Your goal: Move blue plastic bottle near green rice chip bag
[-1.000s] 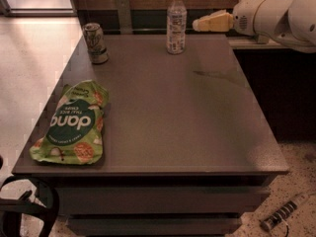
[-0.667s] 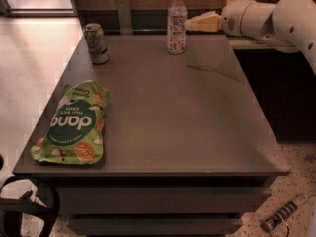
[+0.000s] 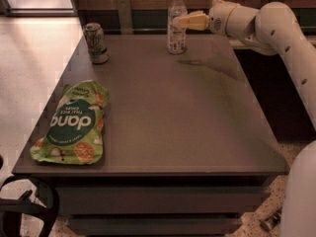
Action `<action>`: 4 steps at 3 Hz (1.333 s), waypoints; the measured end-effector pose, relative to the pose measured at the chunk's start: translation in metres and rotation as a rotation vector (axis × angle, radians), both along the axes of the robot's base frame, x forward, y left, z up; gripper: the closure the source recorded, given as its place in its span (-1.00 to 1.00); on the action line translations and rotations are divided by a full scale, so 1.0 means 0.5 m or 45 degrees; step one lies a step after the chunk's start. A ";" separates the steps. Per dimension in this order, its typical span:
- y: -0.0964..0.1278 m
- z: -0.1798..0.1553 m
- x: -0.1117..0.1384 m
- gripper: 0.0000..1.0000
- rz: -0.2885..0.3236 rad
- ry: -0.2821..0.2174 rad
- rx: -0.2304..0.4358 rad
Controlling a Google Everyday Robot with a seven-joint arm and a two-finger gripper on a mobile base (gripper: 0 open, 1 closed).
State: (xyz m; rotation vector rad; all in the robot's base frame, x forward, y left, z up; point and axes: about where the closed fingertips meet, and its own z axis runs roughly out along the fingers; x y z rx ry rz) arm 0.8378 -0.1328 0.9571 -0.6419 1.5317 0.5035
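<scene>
Only "dang" is legible, on the green rice chip bag (image 3: 71, 125).

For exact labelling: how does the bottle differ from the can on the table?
The bottle is taller and clear with a white cap; the can is shorter and metal. The bottle stands at the far edge, close to the end effector; the can stands at the far left corner, away from it. Both are upright on the table.

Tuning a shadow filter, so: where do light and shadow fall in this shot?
Camera view: brightest on the floor at upper left; the table is dim; a dark shadow lies on it right of the blue plastic bottle, below the gripper, which is beside the bottle's upper right.
</scene>
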 end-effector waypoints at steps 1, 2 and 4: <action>0.036 -0.009 0.015 -1.00 0.036 0.004 0.021; 0.059 -0.018 0.027 -1.00 0.056 0.014 0.032; 0.109 -0.075 0.049 -0.34 0.089 0.087 0.079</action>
